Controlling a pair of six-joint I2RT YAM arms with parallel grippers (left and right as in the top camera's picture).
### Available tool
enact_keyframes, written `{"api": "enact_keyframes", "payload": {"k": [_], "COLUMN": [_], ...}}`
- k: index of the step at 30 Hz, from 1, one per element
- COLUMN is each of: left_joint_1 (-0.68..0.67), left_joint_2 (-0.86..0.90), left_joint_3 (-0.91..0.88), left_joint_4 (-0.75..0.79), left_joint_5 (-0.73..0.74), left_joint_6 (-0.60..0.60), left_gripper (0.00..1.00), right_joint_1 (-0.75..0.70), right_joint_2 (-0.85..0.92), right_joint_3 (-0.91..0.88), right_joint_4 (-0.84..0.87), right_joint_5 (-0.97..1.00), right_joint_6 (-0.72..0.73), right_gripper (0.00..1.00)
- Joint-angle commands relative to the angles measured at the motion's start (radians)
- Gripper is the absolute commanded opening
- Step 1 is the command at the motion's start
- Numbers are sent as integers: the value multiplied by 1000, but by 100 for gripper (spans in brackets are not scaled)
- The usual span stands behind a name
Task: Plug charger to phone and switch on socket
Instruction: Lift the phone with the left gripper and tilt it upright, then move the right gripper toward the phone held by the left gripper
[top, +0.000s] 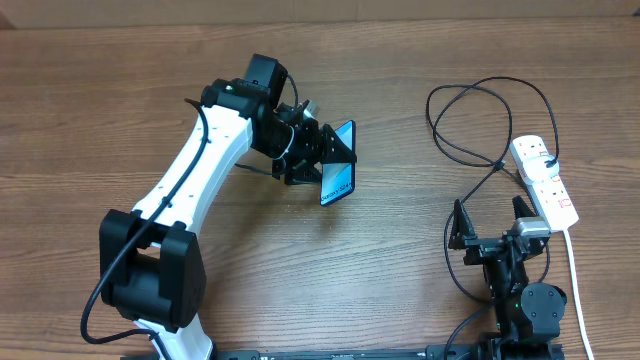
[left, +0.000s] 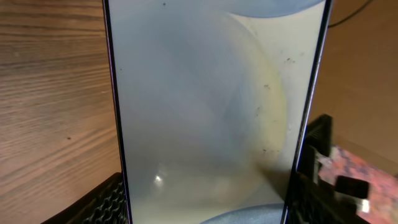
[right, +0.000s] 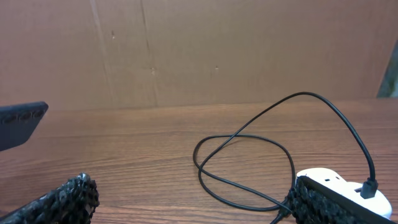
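Note:
My left gripper (top: 322, 160) is shut on the phone (top: 339, 164), holding it lifted and tilted above the table's middle. In the left wrist view the phone's pale screen (left: 211, 112) fills the frame between the two black fingers. The black charger cable (top: 478, 118) lies looped on the table at the right, its plug in the white socket strip (top: 545, 178). My right gripper (top: 490, 220) is open and empty, raised near the front right, just left of the socket. In the right wrist view the cable loop (right: 249, 155) lies ahead and the socket (right: 348, 190) sits by the right finger.
The socket's thick white cord (top: 578, 280) runs down toward the front edge at far right. A brown cardboard wall (right: 199, 50) stands behind the table. The phone's dark end (right: 22, 124) shows at the left edge of the right wrist view.

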Motion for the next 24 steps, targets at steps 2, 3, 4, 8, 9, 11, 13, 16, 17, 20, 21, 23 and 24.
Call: {"api": "enact_keyframes", "payload": {"k": [2, 3, 4, 8, 9, 11, 13, 16, 17, 20, 21, 23, 24], "left_joint_1": [31, 35, 39, 48, 49, 53, 55, 58, 60, 61, 61, 61, 61], "left_joint_2": [5, 5, 5, 5, 5, 5, 5, 5, 5, 5, 5, 5, 5], "left_joint_3": [31, 31, 31, 31, 31, 31, 31, 31, 31, 31, 31, 31, 31], "left_joint_4": [2, 2, 2, 5, 6, 7, 11, 31, 36, 61, 69, 87, 95], "left_joint_5": [133, 134, 134, 137, 137, 138, 139, 139, 139, 138, 136, 136, 134], "left_joint_6": [-18, -20, -22, -25, -25, -29, -35, -57, -69, -95, -108, -127, -140], "left_gripper": [31, 31, 31, 31, 31, 30, 30, 29, 29, 28, 28, 28, 28], "right_joint_1": [5, 5, 5, 5, 5, 5, 5, 5, 5, 5, 5, 5, 5], "right_joint_2": [-4, -4, -4, -4, -4, -4, -4, -4, -4, -4, -4, -4, -4], "right_joint_3": [-10, -10, -10, -10, -10, -10, -10, -10, -10, -10, -10, -10, -10], "right_joint_4": [5, 5, 5, 5, 5, 5, 10, 24, 29, 33, 32, 29, 27], "right_joint_5": [5, 5, 5, 5, 5, -1, -43, -172, -237, -449, -528, -673, -740], "right_joint_6": [-2, -2, -2, -2, -2, -2, 8, 142, 220, 505, 618, 806, 885], "right_gripper": [100, 100, 100, 100, 100, 100, 100, 100, 100, 100, 100, 100, 100]}}
